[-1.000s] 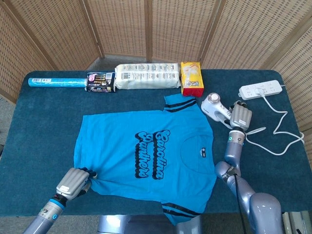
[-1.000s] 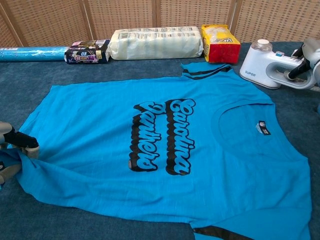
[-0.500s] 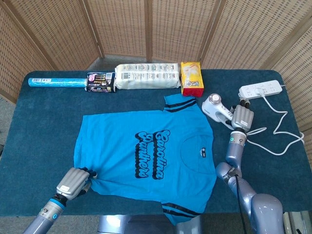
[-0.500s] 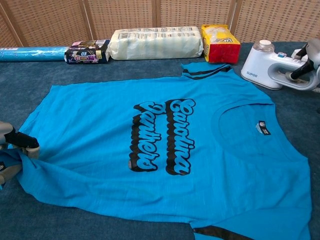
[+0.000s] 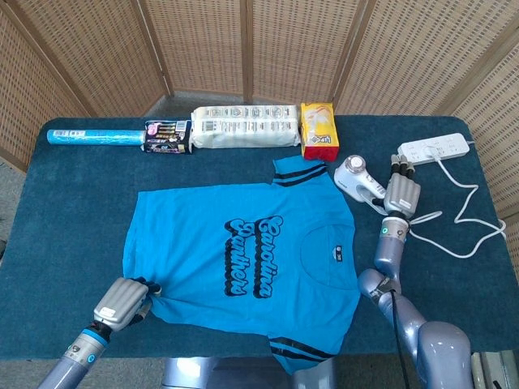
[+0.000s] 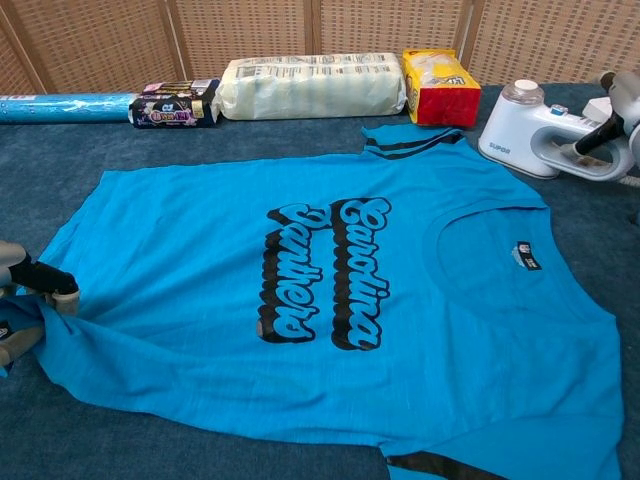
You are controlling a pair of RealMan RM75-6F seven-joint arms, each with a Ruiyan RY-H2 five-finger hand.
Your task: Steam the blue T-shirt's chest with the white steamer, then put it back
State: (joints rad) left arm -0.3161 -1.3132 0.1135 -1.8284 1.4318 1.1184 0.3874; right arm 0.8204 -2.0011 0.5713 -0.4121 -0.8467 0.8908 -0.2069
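The blue T-shirt [image 5: 243, 251] lies flat on the dark blue table, its black lettering [image 6: 325, 285] across the chest. At the near left corner my left hand [image 5: 122, 301] pinches the shirt's hem, and the cloth bunches there [image 6: 45, 320]. The white steamer [image 5: 354, 174] stands on the table just right of the shirt's upper sleeve. My right hand [image 5: 401, 194] is on its handle. In the chest view its dark thumb hooks into the handle opening of the steamer [image 6: 525, 125], while the right hand [image 6: 625, 110] is cut off by the frame edge.
A white power strip [image 5: 434, 148] and its looping cord [image 5: 466, 219] lie right of the steamer. Along the far edge sit a yellow-red packet [image 5: 318, 130], a long white pack [image 5: 243, 128], a dark packet [image 5: 168, 136] and a blue roll [image 5: 93, 137]. Wicker screens stand behind.
The steamer has barely shifted under my right hand, whose fingers are now opened wider. My left hand and the shirt have stayed put.
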